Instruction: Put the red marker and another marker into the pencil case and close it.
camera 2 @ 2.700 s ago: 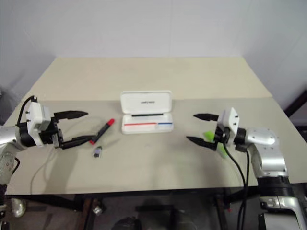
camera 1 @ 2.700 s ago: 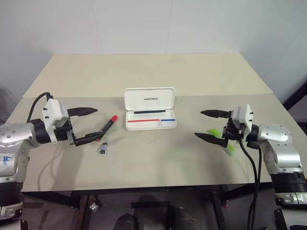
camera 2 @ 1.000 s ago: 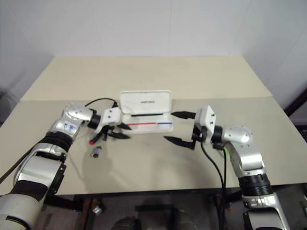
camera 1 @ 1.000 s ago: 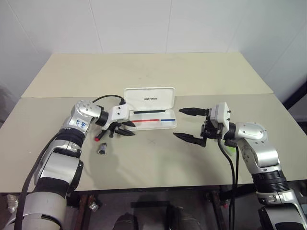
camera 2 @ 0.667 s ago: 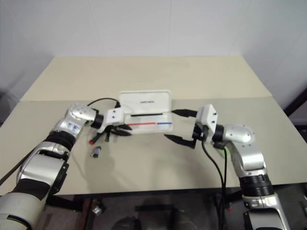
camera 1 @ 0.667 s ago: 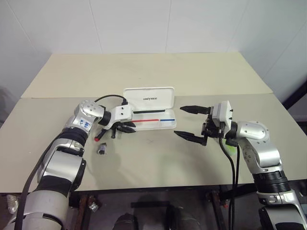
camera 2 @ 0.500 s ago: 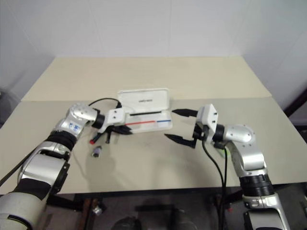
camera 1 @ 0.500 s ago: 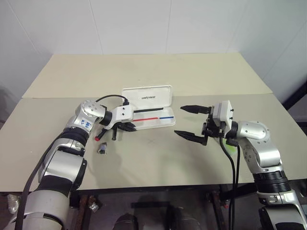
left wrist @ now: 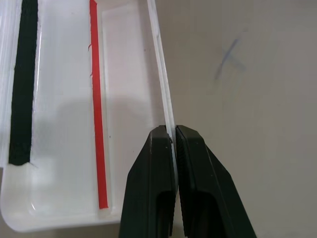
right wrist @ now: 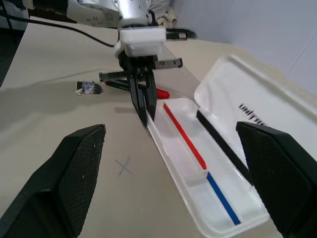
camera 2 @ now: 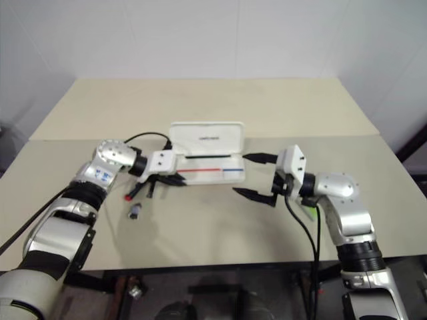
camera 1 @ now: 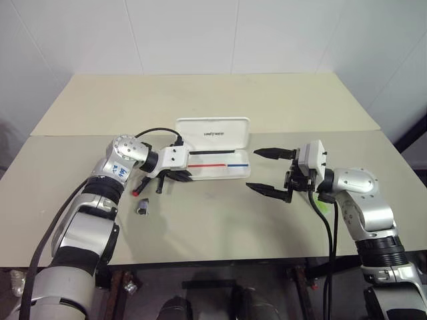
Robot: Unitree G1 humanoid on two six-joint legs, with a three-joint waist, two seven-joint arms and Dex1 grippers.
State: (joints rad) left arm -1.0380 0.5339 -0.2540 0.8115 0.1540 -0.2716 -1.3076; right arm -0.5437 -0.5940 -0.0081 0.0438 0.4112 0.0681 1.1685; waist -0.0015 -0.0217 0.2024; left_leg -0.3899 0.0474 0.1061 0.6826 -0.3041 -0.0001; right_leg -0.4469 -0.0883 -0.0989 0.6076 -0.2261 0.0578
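So far the pencil case (camera 1: 215,155) lies open and empty mid-table, its front wall pinched by the left gripper (left wrist: 174,144). Just left of it the red marker (right wrist: 157,92) lies on the table. The green marker (camera 2: 311,212) is mostly hidden behind the right gripper (camera 1: 273,172), whose fingers are spread wide.

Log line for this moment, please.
left gripper: shut on pencil case wall | right gripper: open, empty | red marker: on table
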